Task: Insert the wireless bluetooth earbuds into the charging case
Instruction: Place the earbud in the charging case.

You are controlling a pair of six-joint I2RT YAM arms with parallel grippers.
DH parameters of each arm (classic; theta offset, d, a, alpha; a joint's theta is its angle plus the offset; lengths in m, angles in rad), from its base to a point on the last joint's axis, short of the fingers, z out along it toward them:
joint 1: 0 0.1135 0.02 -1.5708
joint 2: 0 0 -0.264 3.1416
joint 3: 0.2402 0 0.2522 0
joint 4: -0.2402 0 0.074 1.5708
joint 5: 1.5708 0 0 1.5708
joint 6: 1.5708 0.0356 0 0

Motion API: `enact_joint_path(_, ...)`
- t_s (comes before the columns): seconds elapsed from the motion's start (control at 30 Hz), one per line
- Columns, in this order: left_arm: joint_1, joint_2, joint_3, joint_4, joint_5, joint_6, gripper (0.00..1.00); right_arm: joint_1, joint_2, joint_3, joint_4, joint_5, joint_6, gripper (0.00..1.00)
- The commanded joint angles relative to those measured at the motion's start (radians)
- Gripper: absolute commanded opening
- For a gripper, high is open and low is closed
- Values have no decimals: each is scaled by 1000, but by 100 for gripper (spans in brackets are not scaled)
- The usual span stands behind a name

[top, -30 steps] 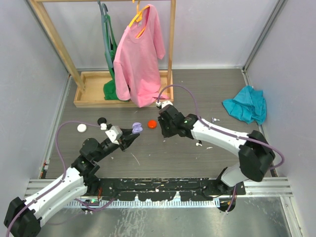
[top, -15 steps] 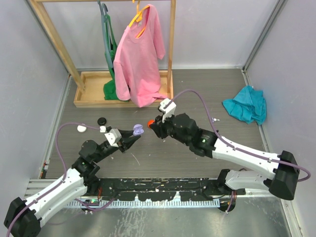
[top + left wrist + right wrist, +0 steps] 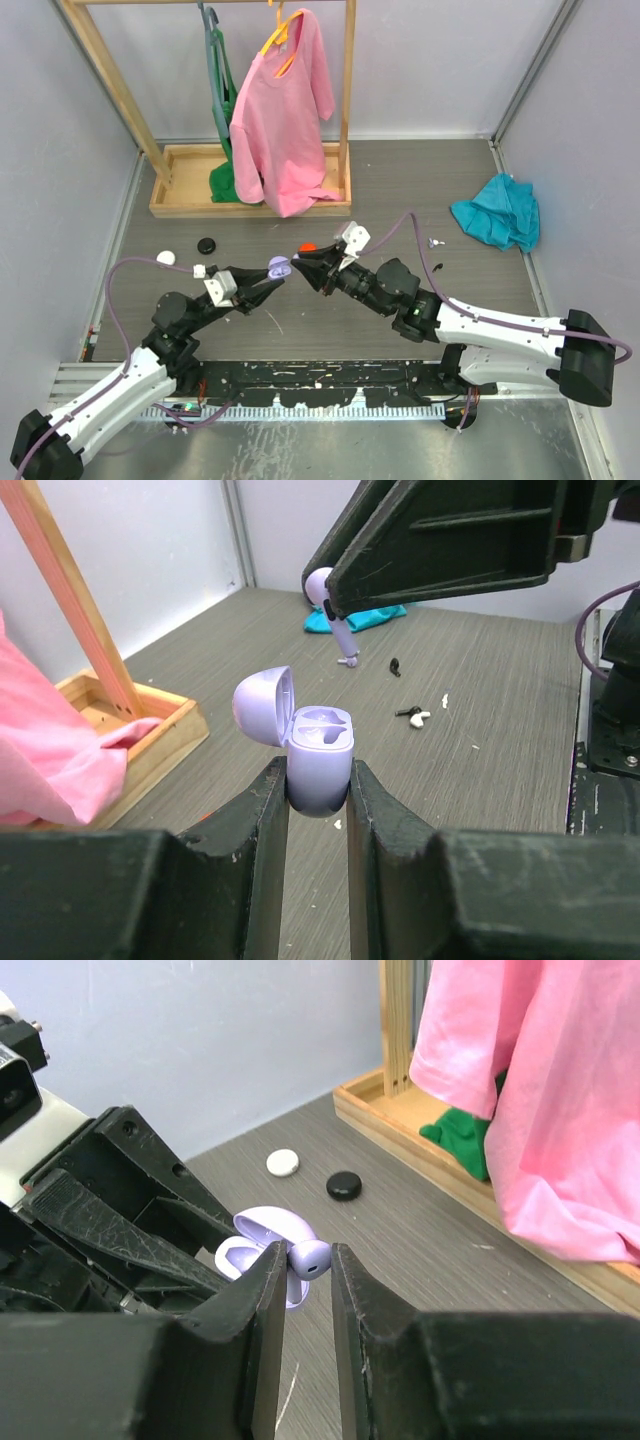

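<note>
My left gripper (image 3: pixel 272 274) is shut on the lilac charging case (image 3: pixel 278 266) and holds it above the table with its lid open. In the left wrist view the case (image 3: pixel 320 750) sits between my fingertips (image 3: pixel 318 780), and both of its sockets look empty. My right gripper (image 3: pixel 300 262) is shut on a lilac earbud (image 3: pixel 310 1258), just right of and slightly above the open case (image 3: pixel 262 1245). The earbud (image 3: pixel 322 585) also shows in the left wrist view, stem down. Four more small earbuds (image 3: pixel 413 715) lie loose on the table.
A red round case (image 3: pixel 307 246) lies behind my right gripper. A white round case (image 3: pixel 165 258) and a black one (image 3: pixel 206 244) lie at the left. A wooden rack base (image 3: pixel 190 190) with a pink shirt (image 3: pixel 283 110) stands at the back. A teal cloth (image 3: pixel 497 213) lies at the right.
My right gripper has swung left and nearer with the lilac earbud, ending just beside the open case. My left gripper has drawn slightly nearer with the case.
</note>
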Motion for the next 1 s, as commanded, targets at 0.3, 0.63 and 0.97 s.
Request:
enact_joint_path(0.3, -2, -3, 2, 125, 42, -42, 0, 14, 63, -59, 404, -107, 21, 23)
enact_joint_path(0.63, -1, 9, 5, 147, 56, -63, 0, 16, 124, -85, 467, -127, 46, 22)
enact_joint_path(0.97, -2, 7, 13, 146, 47, -85, 0, 16, 142, -105, 493, -153, 59, 22)
